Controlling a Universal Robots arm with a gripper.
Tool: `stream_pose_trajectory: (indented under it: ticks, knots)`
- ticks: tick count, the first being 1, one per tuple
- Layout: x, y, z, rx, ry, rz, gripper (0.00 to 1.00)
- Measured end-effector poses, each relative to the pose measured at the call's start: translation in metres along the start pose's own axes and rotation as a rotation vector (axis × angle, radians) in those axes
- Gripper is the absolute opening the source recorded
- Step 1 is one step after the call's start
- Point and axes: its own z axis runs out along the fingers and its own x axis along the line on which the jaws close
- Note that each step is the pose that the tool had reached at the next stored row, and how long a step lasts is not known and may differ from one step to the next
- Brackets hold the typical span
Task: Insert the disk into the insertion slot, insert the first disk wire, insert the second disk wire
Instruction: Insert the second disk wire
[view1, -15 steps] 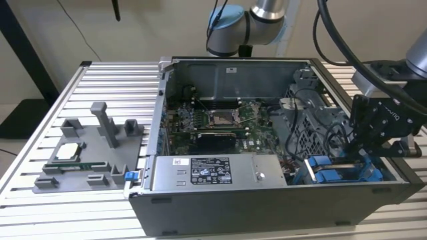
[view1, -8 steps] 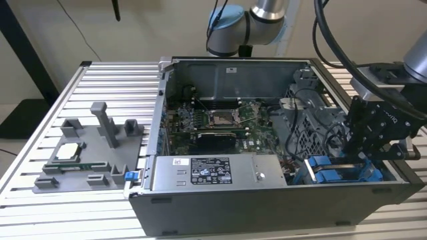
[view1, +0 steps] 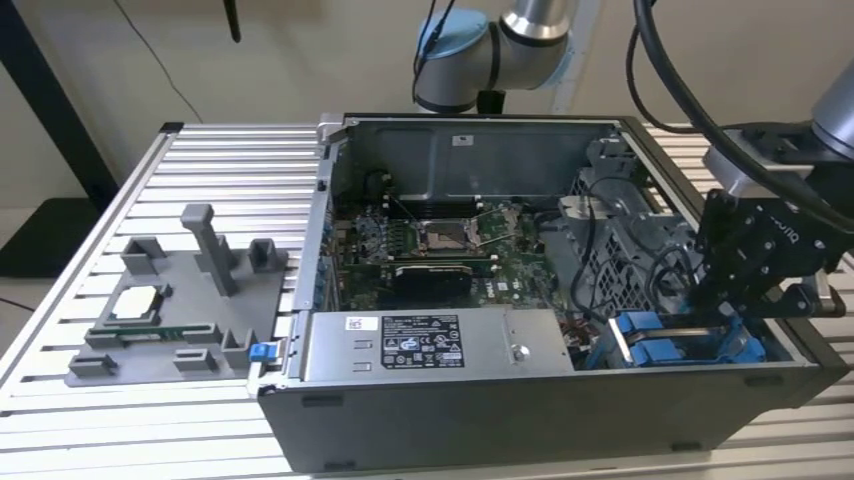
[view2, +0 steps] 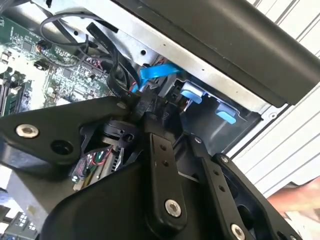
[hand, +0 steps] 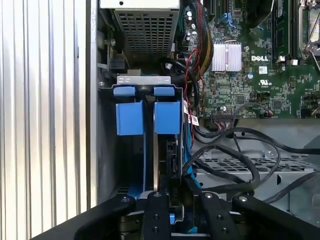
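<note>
The insertion slot (hand: 107, 150) is the grey metal bay at the case's corner, with two blue tabs (hand: 130, 117) at its mouth. It lies at the exterior view's right (view1: 667, 345). The disk (hand: 169, 155) sits down inside it, and I see just its dark edge between the tabs. A blue flat wire (view2: 155, 72) ends in a black connector (view2: 144, 104). My gripper (view2: 146, 111) is shut on that connector, right over the disk's edge (hand: 177, 200). In the exterior view the gripper (view1: 714, 312) hangs low over the slot. A second black wire bundle (hand: 235, 150) loops beside it.
The open case holds a motherboard (view1: 441, 245), a grey power-supply box (view1: 414, 345) at the front and a perforated metal cage (hand: 250, 167) next to the slot. A grey fixture with parts (view1: 174, 320) stands on the ribbed table at the exterior view's left. A hand (view2: 300, 197) shows at one edge.
</note>
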Motion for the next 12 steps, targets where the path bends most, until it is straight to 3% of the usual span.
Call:
stream_pose_trajectory:
  ticks: [12]
  knots:
    - [-0.0010,0.0024,-0.0303,0.0000,0.0001,0.000,1.00]
